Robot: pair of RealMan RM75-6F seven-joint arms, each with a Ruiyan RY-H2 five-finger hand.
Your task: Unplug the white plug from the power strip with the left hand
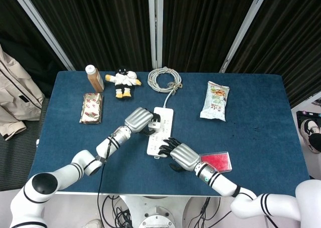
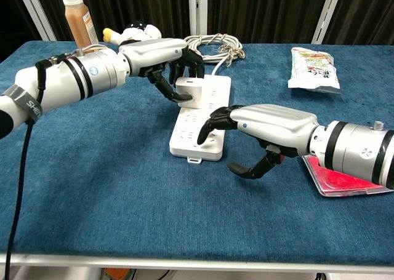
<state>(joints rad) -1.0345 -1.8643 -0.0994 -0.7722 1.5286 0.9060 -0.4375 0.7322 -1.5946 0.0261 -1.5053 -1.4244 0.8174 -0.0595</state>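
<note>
The left hand (image 2: 165,57) pinches the white plug (image 2: 190,90) between thumb and curled fingers, holding it over the far half of the power strip (image 2: 202,121); whether its prongs are clear of the sockets cannot be told. The right hand (image 2: 255,127) presses its fingertips (image 2: 206,130) onto the strip's near end, thumb hanging free. A coiled cable (image 1: 165,79) lies beyond the strip on the blue table (image 2: 111,188).
</note>
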